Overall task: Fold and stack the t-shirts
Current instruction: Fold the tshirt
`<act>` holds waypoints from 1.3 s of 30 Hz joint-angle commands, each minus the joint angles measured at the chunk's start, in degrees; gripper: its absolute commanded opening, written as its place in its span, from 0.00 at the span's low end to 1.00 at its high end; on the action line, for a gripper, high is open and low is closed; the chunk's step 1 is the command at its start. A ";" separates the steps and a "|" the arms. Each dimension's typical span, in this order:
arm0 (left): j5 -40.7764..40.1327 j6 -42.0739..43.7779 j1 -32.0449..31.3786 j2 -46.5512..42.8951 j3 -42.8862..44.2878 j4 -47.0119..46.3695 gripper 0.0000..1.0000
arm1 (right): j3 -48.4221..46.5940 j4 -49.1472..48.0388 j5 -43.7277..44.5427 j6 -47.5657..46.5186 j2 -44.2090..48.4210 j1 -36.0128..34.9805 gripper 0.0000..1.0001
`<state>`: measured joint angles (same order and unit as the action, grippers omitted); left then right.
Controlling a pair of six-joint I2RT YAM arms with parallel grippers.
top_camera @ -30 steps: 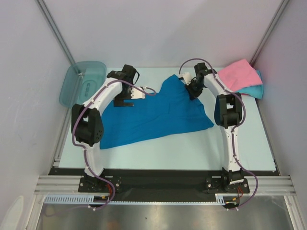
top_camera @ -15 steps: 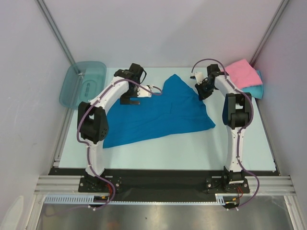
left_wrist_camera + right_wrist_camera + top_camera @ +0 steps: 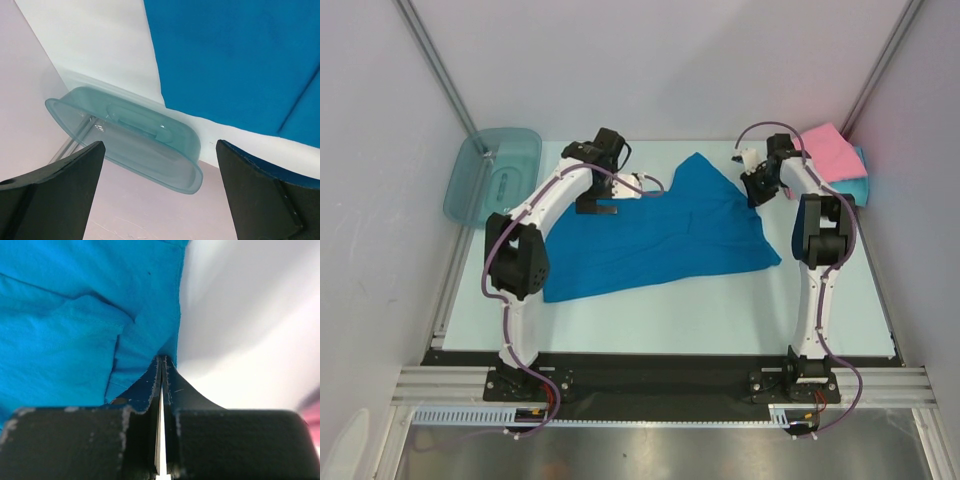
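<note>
deep blue t-shirt [image 3: 660, 235] lies spread on the table [image 3: 720, 310], limp and light, probably best pinched at a hem or corner. at its far edge the right gripper [image 3: 162, 360] is clamped on the cloth; the left gripper [image 3: 642, 185] gapes wide, empty. farther right, pink t-shirt [image 3: 825, 150] tops turquoise t-shirt [image 3: 850, 188].

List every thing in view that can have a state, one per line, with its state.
deep blue t-shirt: unfolded, spread on the table, edge pinched
pink t-shirt: folded, lying on the turquoise one
turquoise t-shirt: under the pink, mostly hidden
teal bin: empty
left gripper: open, holding nothing
right gripper: shut on the deep blue t-shirt
</note>
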<state>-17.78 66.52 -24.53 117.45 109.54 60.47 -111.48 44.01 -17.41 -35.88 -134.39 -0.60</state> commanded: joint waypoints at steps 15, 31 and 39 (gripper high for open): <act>-0.06 -2.01 -2.45 -0.29 0.07 -0.53 1.00 | 3.64 -3.32 14.07 -0.05 6.50 3.86 0.62; -3.23 -17.53 -1.66 -1.44 -3.91 -17.13 1.00 | -16.90 4.41 3.02 20.97 6.52 -4.94 1.00; 8.64 -50.31 4.23 1.03 10.87 -16.61 1.00 | -16.22 1.69 3.59 34.55 8.35 -5.99 1.00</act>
<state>-12.97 32.91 -22.06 118.87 116.49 46.06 -126.26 45.69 -14.26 -11.00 -127.26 -6.20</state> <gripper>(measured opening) 0.996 0.995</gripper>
